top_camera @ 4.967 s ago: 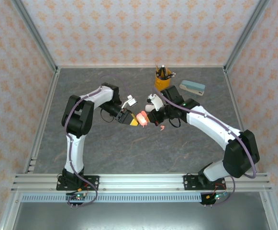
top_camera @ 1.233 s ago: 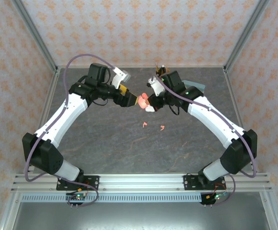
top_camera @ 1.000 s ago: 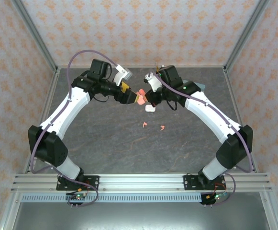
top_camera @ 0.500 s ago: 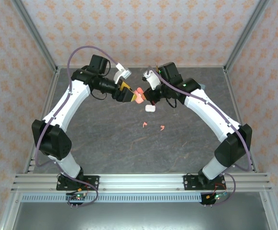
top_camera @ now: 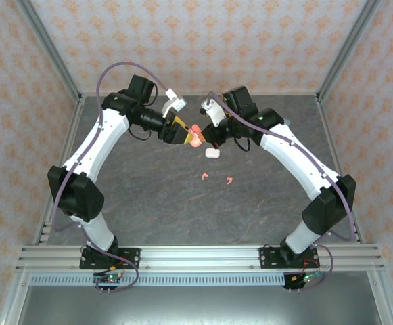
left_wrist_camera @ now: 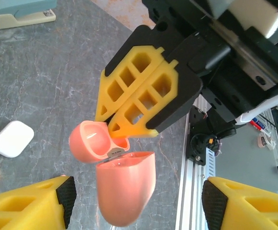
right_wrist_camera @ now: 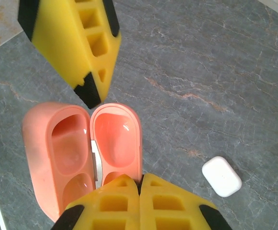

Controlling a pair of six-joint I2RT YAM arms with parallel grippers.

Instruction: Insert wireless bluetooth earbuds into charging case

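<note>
Looks like case-prep to me: right tool (right_wrist_camera: 139, 179) pinches the open pink case (right_wrist_camera: 76, 153) by its lid mid-air, left tool (left_wrist_camera: 136, 186) spread loose around its body, pink earbuds (top_camera: 204, 176) lying on the desk (top_camera: 149, 203), so next needs a steady body grab.

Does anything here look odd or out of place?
Two pink earbuds lie loose on the table, while the pink case hangs open and empty in the air, one half pinched by the right gripper.
</note>
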